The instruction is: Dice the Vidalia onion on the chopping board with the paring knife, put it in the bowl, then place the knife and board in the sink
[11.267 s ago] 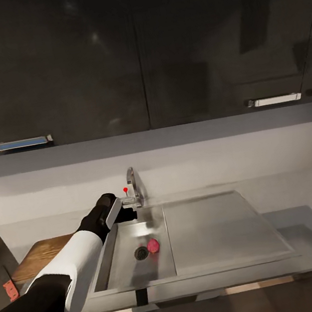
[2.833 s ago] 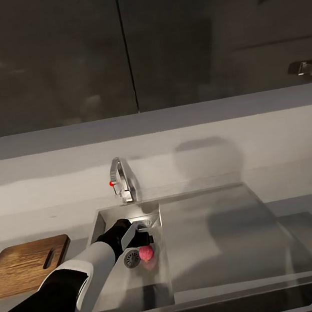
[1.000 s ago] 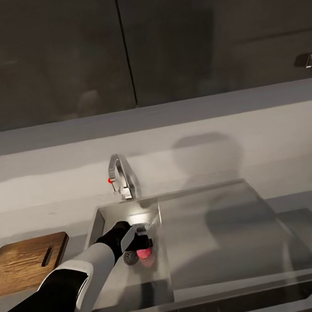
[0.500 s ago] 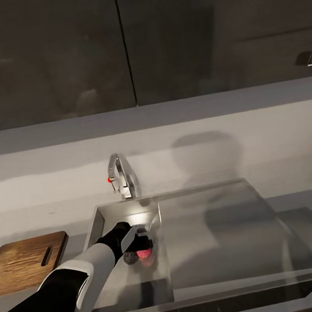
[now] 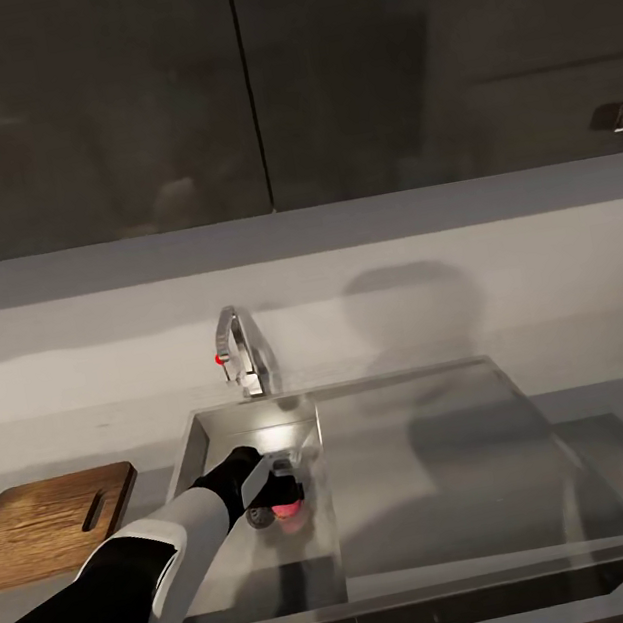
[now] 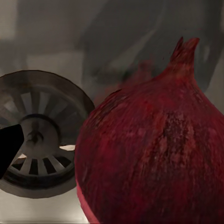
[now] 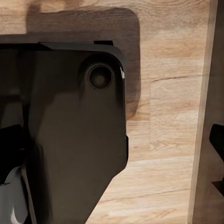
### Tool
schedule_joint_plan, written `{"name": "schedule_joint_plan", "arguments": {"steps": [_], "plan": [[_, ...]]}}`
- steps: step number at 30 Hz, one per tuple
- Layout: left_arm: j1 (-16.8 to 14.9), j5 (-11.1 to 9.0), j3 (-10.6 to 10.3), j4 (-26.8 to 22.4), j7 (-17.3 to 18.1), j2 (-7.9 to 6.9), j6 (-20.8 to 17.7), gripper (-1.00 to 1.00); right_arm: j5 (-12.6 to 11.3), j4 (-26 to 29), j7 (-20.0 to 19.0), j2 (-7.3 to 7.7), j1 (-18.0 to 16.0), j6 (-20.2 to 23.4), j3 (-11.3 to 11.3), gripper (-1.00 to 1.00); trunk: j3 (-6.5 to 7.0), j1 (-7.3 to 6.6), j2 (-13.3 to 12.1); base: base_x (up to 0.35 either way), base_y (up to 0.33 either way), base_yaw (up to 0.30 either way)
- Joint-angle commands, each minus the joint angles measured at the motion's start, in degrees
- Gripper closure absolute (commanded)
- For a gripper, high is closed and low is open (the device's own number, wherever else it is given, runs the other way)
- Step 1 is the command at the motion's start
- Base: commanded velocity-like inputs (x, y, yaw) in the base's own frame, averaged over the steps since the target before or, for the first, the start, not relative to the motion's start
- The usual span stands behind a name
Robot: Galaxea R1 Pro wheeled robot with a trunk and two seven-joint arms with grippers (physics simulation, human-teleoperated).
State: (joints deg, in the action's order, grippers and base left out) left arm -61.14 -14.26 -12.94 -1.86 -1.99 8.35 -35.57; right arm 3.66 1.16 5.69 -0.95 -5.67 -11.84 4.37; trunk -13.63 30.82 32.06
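chopping board (image 5: 53,524): cut by frame edge | Vidalia onion (image 5: 287,501): partly behind left gripper (image 5: 280,486)

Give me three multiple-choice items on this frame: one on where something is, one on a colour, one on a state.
1. Where is the onion?
A. On the chopping board
B. In the sink basin beside the drain
C. On the drainboard

2. What colour is the tip of the tap lever?
A. Red
B. Blue
C. Green

3. What is on the chopping board?
A. A knife
B. Diced onion
C. Nothing that can be seen

Answers:
1. B, the left wrist view shows the onion next to the round drain on the floor of the sink, with the left end effector right over it.
2. A, a red dot sits at the lever's end.
3. C, the part of the board in the head view shows bare wood and its handle slot.
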Motion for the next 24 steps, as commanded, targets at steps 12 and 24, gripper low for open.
{"name": "schedule_joint_plan", "arguments": {"steps": [12, 24], "plan": [[-0.03, -0.59, -0.42, 0.96, -0.21, 0.09, -0.27, 1.00, 0.39, -0.03, 0.15, -0.02, -0.04, -0.20, 0.45, -1.00, -0.09, 0.02, 0.08, 0.000, 0.000, 0.000], [-0.03, -0.59, -0.42, 1.67, -0.05, 0.02, 4.32, 1.00, 0.39, -0.03, 0.15, 0.04, -0.04, -0.20, 0.47, -1.00, -0.09, 0.02, 0.08, 0.000, 0.000, 0.000]]}}
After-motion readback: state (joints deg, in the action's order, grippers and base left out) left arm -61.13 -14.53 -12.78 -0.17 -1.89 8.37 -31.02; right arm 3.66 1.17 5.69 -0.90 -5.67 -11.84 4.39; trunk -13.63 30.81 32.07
